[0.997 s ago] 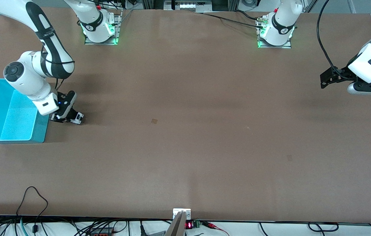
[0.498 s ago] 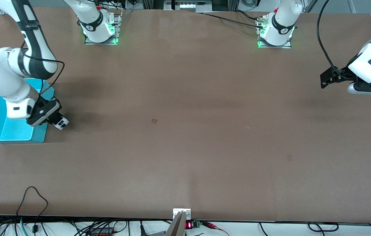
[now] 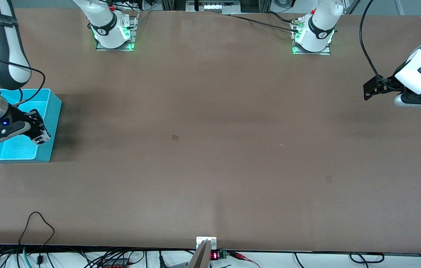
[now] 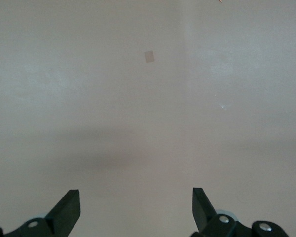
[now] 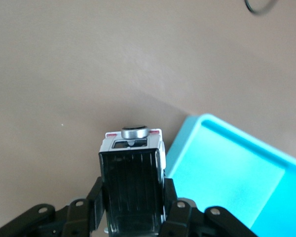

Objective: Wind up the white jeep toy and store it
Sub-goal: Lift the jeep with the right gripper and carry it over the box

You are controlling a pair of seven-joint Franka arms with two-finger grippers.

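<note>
The white jeep toy point(image 5: 133, 182), black roof up and a silver spare wheel at its end, sits between the fingers of my right gripper point(image 5: 133, 200), which is shut on its sides. In the front view the right gripper point(image 3: 39, 137) holds the jeep point(image 3: 42, 139) in the air over the turquoise bin point(image 3: 53, 111), above the bin's wall that faces the table's middle. The wrist view shows the bin's point(image 5: 227, 168) bare inside beside the toy. My left gripper point(image 3: 366, 92) waits open over the left arm's end of the table, with nothing between its fingers point(image 4: 69, 205).
A small square patch point(image 3: 175, 137) marks the brown tabletop near the middle and also shows under the left gripper as the patch point(image 4: 149, 56). A black cable loop point(image 3: 36, 223) lies near the table's front edge. The two arm bases point(image 3: 113, 35) stand along the back.
My right arm has carried the jeep from beside the bin toward the right arm's end of the table, and it now hangs over the bin's wall. The left arm has not moved.
</note>
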